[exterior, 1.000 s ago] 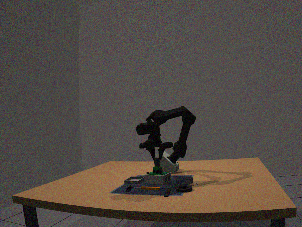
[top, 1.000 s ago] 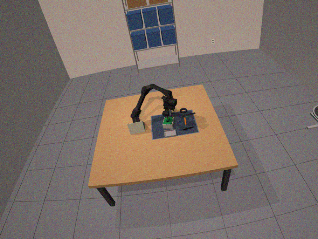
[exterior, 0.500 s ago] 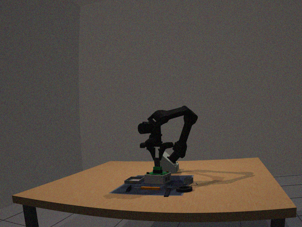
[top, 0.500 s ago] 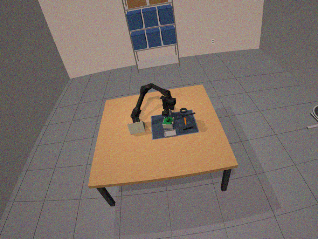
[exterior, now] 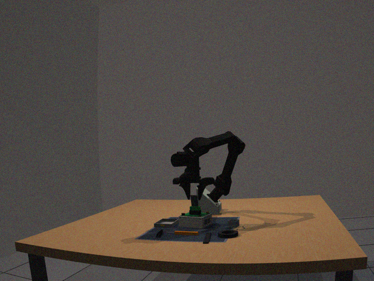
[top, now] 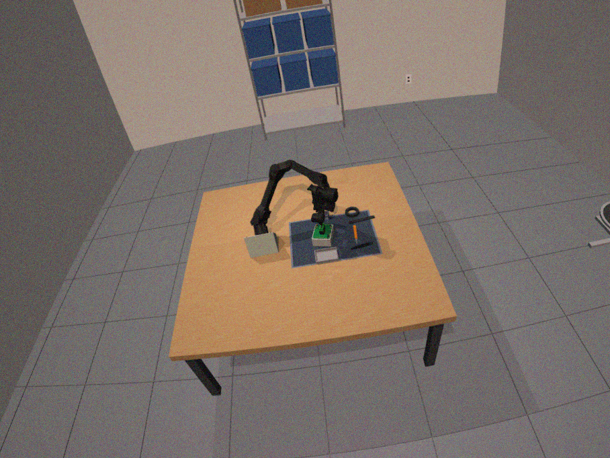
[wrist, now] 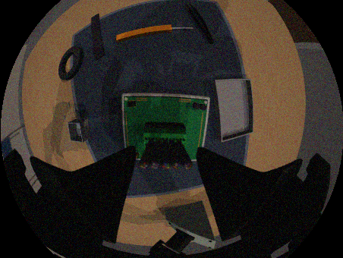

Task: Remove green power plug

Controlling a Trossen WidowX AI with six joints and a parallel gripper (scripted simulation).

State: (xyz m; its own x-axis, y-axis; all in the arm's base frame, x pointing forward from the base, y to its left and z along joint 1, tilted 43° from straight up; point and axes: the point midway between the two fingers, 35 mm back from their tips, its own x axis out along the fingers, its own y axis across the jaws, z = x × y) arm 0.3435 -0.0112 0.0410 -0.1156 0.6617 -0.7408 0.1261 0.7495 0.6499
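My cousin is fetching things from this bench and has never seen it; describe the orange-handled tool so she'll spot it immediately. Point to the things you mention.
On the wooden table [top: 315,305] [exterior: 272,247] [wrist: 275,114] lies a dark blue mat [top: 300,251] [exterior: 216,237] [wrist: 163,76]. The screwdriver [top: 355,232] [exterior: 186,233] [wrist: 144,32] lies on it, between two slim black items. Its bright orange handle and thin metal shaft set it apart from both.
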